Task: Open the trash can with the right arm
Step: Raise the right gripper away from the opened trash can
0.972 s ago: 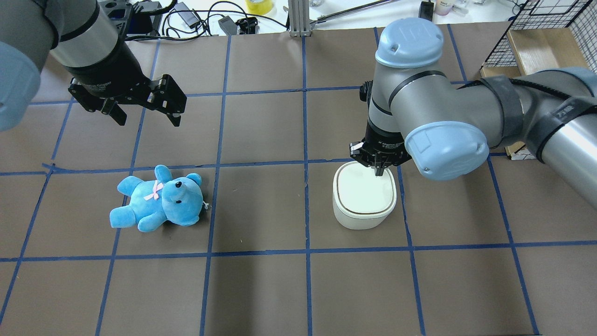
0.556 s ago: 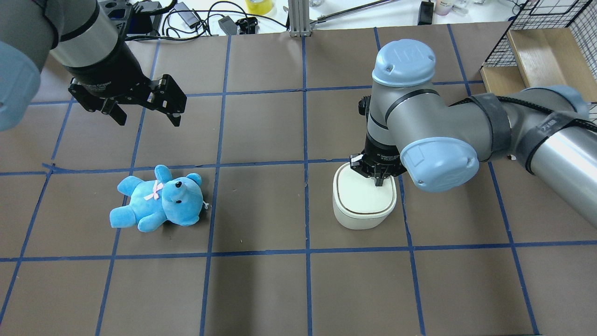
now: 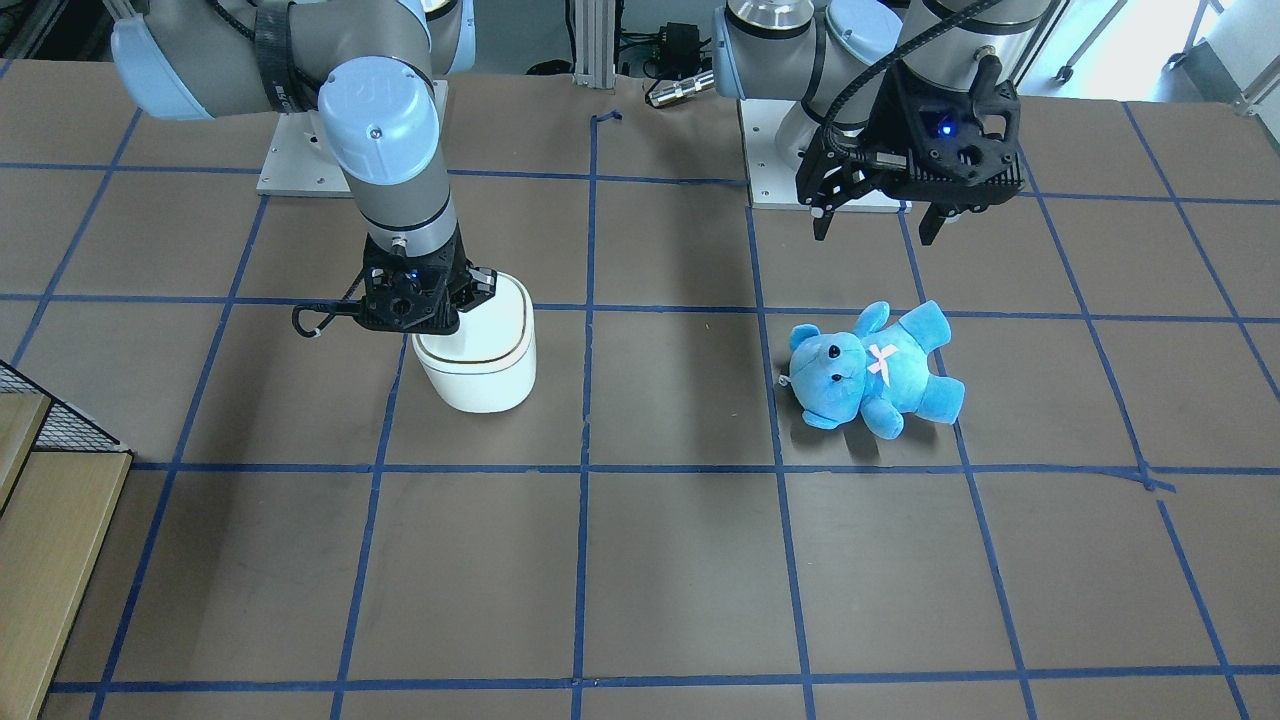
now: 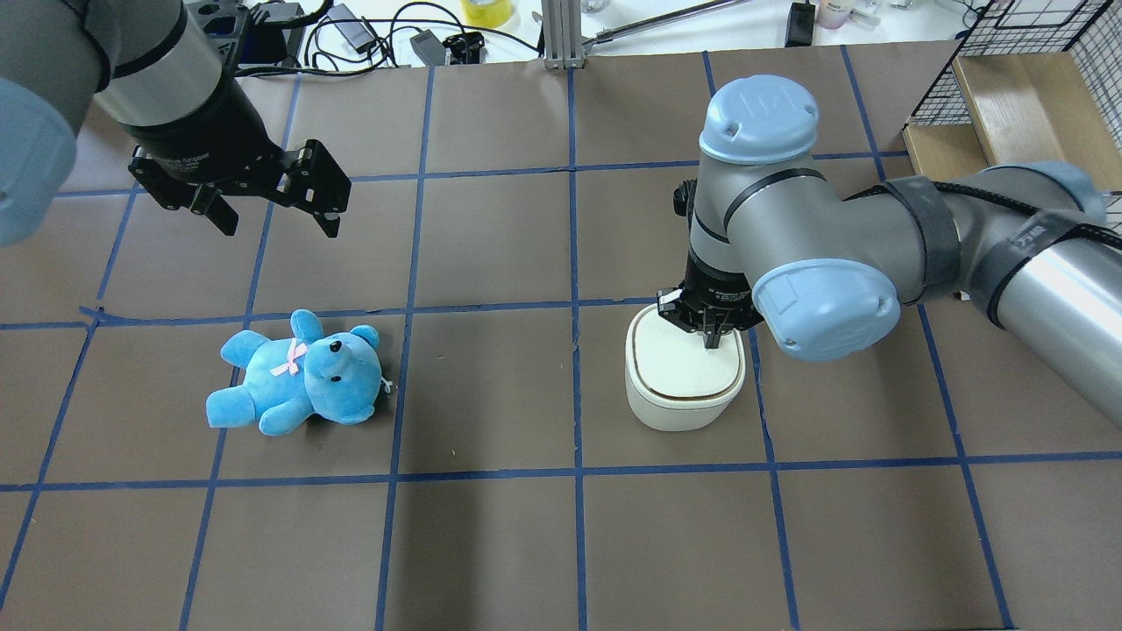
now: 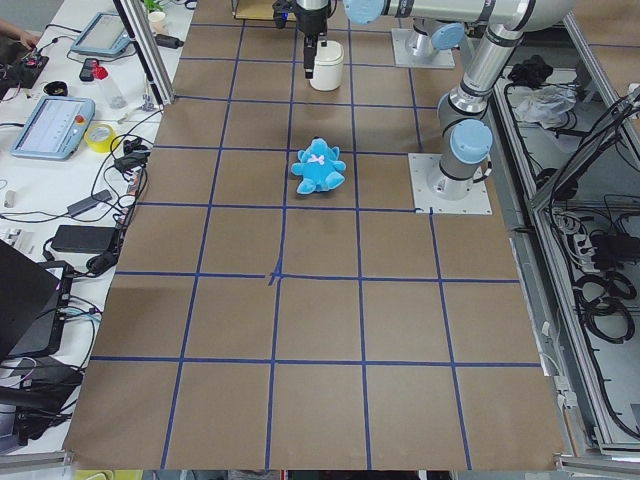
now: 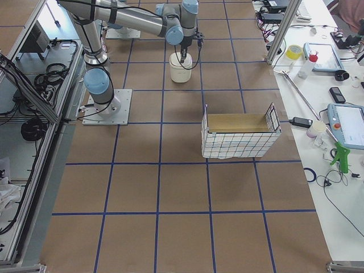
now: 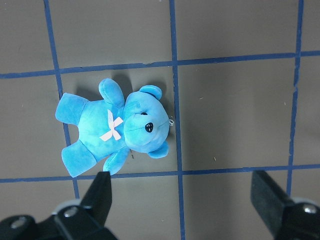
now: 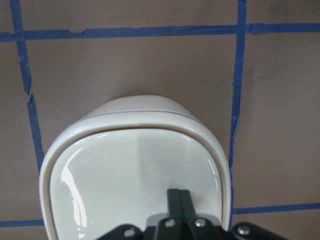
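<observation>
White trash can (image 4: 679, 386) stands upright on the table (image 4: 491, 543), in a square of blue tape (image 4: 576, 394) just right of the centre line in the overhead view. Its lid (image 8: 130, 175) lies flat and shut, the gold rim line showing all round.

The right arm (image 4: 1034, 263) comes in from the right side, its forearm running across above the table. The wrist joints fold over so that the last link stands vertical over the can. The right gripper (image 4: 712, 340) points straight down, its two fingers (image 8: 178, 197) closed against each other with no gap and nothing between them. In the overhead view the tips sit at the lid, right of its middle. The wrist view shows them over the glossy surface, but I cannot tell whether they bear on it. A thin black cable (image 3: 315, 320) loops out from the gripper's side.

The left arm (image 4: 149, 70) is held high on the other side of the table. The left gripper (image 4: 276, 221) hangs in the air with its fingers (image 7: 102, 187) spread wide and empty. Roughly beneath it the teddy (image 4: 298, 377) lies on its back, bow and face up, well apart from the can.
</observation>
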